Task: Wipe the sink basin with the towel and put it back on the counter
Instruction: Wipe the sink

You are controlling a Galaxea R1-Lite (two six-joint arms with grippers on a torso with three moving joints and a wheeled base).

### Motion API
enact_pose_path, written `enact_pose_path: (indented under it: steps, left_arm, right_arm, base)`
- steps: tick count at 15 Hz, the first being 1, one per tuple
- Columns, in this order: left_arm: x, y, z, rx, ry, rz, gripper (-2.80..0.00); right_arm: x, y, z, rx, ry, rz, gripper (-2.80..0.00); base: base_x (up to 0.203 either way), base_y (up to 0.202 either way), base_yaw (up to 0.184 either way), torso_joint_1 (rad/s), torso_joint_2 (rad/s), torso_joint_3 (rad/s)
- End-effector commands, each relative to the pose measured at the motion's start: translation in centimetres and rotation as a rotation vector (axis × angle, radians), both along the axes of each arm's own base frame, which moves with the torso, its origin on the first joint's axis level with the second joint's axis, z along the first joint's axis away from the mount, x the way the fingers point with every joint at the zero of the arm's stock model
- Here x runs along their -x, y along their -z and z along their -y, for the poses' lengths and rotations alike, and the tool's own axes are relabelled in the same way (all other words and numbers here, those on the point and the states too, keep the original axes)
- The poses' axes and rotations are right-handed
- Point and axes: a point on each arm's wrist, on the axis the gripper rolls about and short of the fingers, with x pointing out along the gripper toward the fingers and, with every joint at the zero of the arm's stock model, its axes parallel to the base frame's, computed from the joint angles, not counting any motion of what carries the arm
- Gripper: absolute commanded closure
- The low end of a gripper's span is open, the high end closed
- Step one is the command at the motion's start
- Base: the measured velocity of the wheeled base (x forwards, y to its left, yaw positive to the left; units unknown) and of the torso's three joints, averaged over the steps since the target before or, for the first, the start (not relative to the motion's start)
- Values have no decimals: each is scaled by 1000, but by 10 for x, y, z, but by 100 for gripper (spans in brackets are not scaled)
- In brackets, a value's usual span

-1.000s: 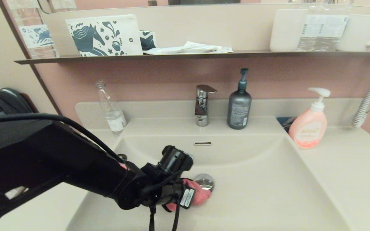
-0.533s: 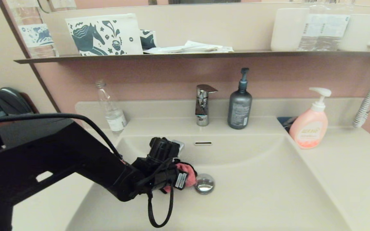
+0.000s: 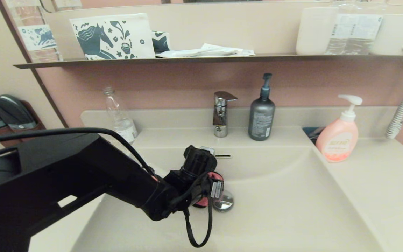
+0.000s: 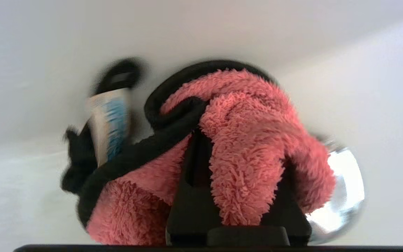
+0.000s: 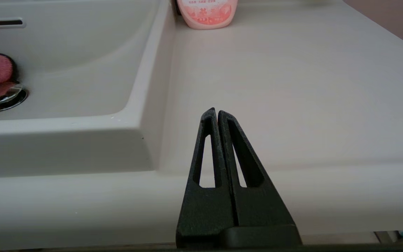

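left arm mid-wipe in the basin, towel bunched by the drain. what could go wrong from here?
1. The towel is bunched in the left gripper and touches the chrome drain plug; it could snag there.
2. A loose cable loop hangs from the wrist over the sink basin and may drag.

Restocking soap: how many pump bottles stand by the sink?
2: a grey pump bottle just right of the tap, and a pink pump bottle on the counter at the basin's right corner.
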Motion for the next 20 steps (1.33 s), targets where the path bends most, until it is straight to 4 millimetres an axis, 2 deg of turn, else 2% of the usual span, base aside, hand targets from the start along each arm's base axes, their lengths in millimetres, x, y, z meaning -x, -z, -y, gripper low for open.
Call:
enact_pose_path:
  steps: [1,4,9,15,17,20]
  left_arm:
    - [8,-6,19,25,32,24,0]
    - [9,1,37,25,16,40,0]
    - [-3,21,54,17,23,33,0]
    - [-3,33,81,26,63,38,0]
    - [5,33,90,32,89,41,0]
    - [37,17,109,67,107,-31,0]
  right_arm:
    - [0,0,0,0,0,-1,0]
    - [0,0,0,0,0,-1,0]
    - [0,0,0,0,0,-1,0]
    - [0,0,0,0,0,-1,0]
    - [0,0,0,0,0,-1,0]
    - [0,0,0,0,0,-1,0]
  base:
    - [0,0,0,0,0,0]
    - [0,0,0,0,0,0]
    - [0,0,0,0,0,0]
    - [0,0,0,0,0,0]
    - [0,0,0,0,0,0]
    - [0,0,0,0,0,0]
